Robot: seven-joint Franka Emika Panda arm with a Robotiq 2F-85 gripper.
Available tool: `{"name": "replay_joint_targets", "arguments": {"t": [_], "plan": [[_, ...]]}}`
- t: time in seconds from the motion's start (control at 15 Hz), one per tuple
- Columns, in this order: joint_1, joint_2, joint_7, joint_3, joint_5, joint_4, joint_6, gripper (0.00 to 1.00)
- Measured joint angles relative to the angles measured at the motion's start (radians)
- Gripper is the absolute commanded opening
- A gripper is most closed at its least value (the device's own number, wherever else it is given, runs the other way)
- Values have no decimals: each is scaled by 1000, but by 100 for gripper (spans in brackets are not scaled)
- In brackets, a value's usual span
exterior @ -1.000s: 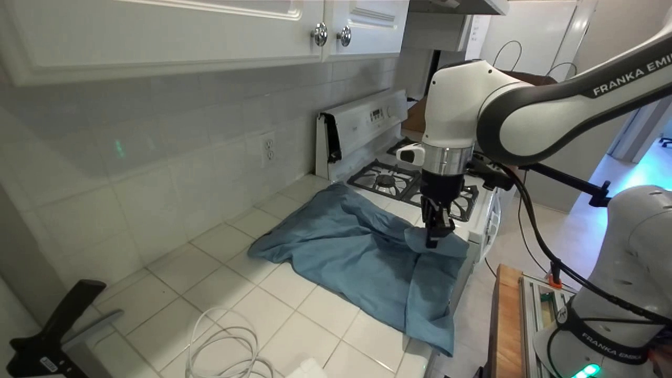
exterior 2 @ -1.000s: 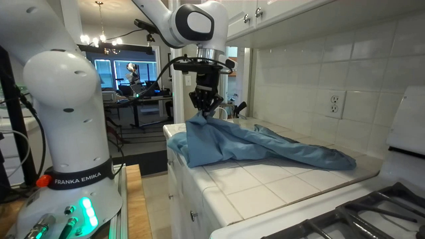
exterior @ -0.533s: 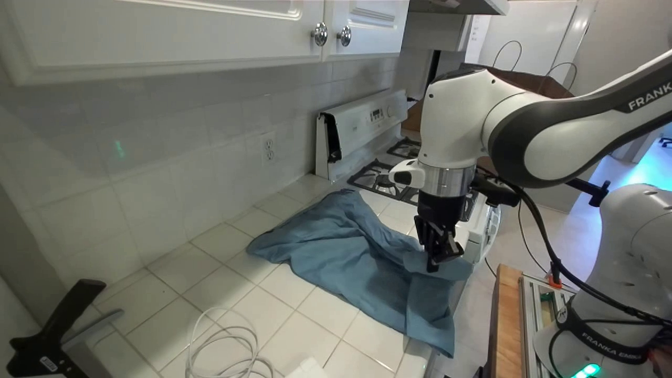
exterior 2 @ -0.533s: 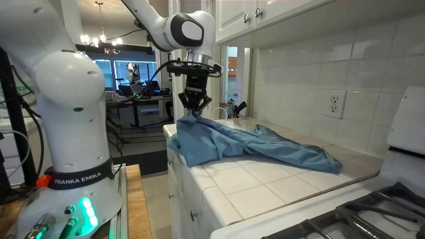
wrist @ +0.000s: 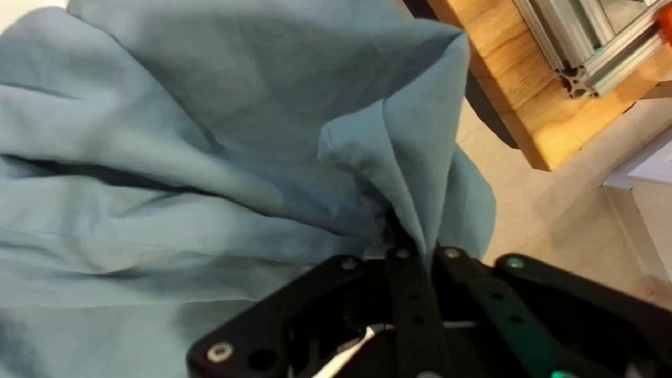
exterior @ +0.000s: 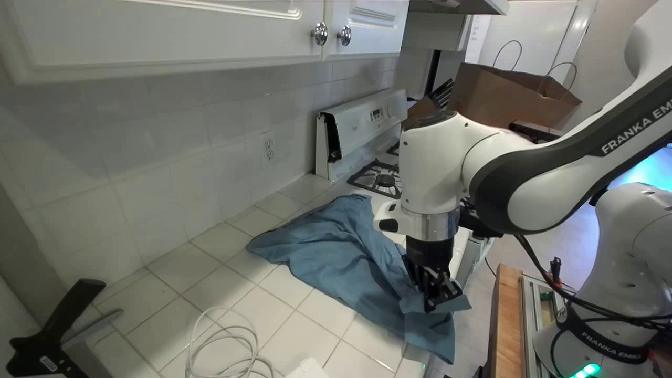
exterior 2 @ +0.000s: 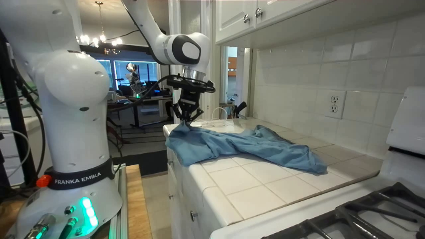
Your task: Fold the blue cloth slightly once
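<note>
Well, the hand [exterior 2: 187, 122] pinches cloth [exterior 2: 232, 144] below.

Our arm [exterior: 546, 184] is white with dark panels [exterior: 488, 194]; a black band [exterior 2: 78, 177] lettered FRANKA EMIKA circles its base [exterior 2: 66, 198]. Silvery screws [wrist: 219, 352] stud our black gripper [exterior 2: 187, 121].

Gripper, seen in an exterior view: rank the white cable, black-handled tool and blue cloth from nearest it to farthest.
1. Blue cloth: pinched in the gripper.
2. White cable: on the counter, picture's bottom edge.
3. Black-handled tool: picture's lower left.
</note>
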Motion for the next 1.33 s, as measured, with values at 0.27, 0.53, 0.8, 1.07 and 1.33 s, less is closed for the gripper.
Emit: {"name": "replay_joint_targets", "arguments": {"t": [0.27, 0.53, 0.8, 1.07, 1.33], "plan": [[-3, 114, -35, 22, 6, 28, 69, 28], [-25, 204, -37, 45, 5, 65, 120, 49], [-72, 199, -23, 51, 10, 120, 80, 76], [-136, 67, -28, 8, 79, 160, -44, 99], [-223, -45, 3, -89, 80, 158, -62, 100]]}}
